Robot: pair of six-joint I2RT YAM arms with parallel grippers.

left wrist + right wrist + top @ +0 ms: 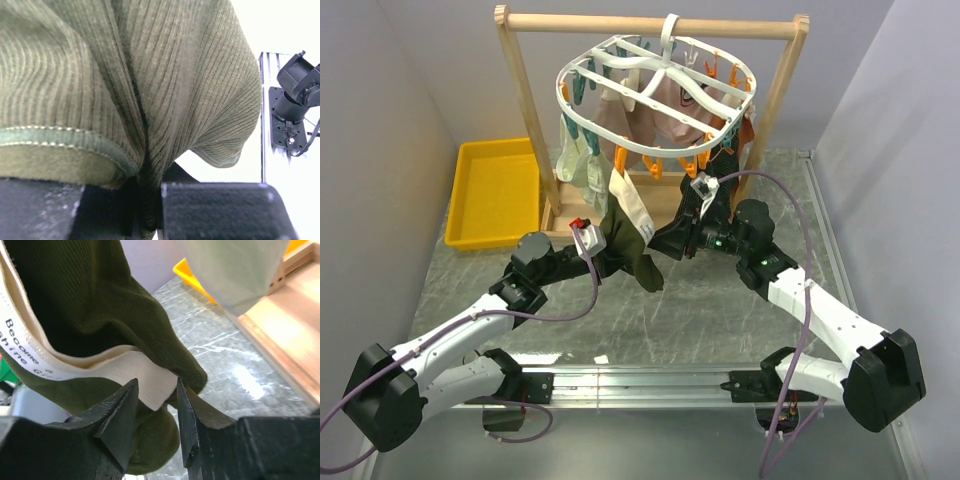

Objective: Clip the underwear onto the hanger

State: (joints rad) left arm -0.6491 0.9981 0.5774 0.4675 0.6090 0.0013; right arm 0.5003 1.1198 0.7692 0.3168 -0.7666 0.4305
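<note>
Jaws of our L gripper (150,205) clamp the underwear (645,262); R gripper (157,390) jaws apart round its waistband (125,365). Underwear hangs below hanger (655,90), long axis vertical, waistband slanting steeply down its right side; yellow tray (495,195) at left.

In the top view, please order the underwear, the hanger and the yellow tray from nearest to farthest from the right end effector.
1. The underwear, directly at the right end effector, on its left.
2. The hanger, above and behind it.
3. The yellow tray, far left.
</note>
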